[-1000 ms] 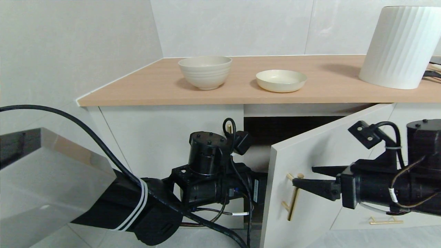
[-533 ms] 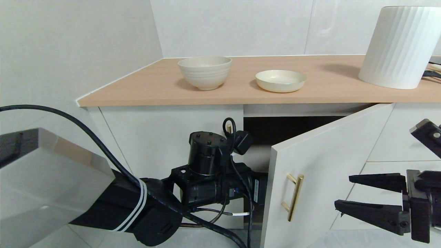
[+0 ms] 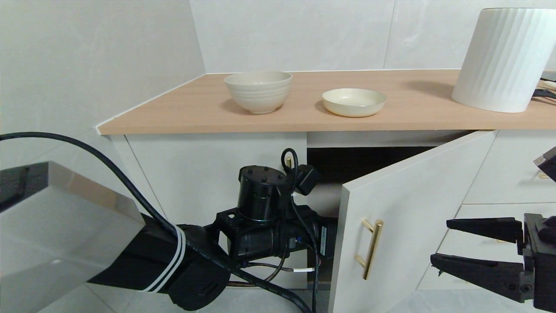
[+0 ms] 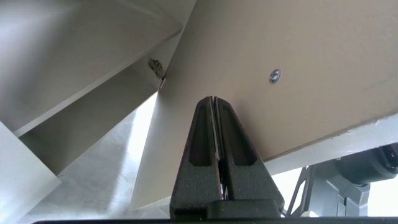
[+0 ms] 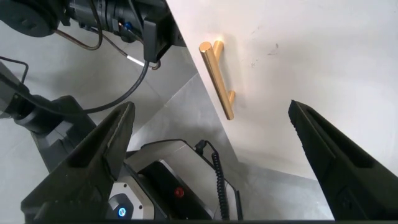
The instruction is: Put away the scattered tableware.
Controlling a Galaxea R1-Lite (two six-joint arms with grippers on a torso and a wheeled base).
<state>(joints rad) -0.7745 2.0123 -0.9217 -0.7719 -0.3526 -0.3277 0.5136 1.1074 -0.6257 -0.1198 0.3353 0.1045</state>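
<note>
A cream bowl (image 3: 258, 90) and a shallow cream plate (image 3: 354, 101) stand on the wooden countertop (image 3: 195, 115). Below them a white cabinet door (image 3: 404, 204) with a gold handle (image 3: 370, 248) stands ajar. My right gripper (image 3: 439, 241) is open, level with the handle and some way to its right, holding nothing. In the right wrist view the handle (image 5: 217, 81) lies between the spread fingers (image 5: 118, 134) but farther off. My left arm (image 3: 260, 226) reaches into the gap behind the door. My left gripper (image 4: 212, 99) is shut and empty, close to the door's inner face (image 4: 292, 56).
A tall white ribbed container (image 3: 504, 58) stands on the counter's right end. Drawer fronts (image 3: 499, 182) lie right of the open door. Tiled walls close off the left side and the back. The cabinet opening (image 3: 347, 163) is dark inside.
My right gripper has come off the door handle and drawn back to the right, its fingers now open. The left arm, the door, the bowl and the plate have not moved.
</note>
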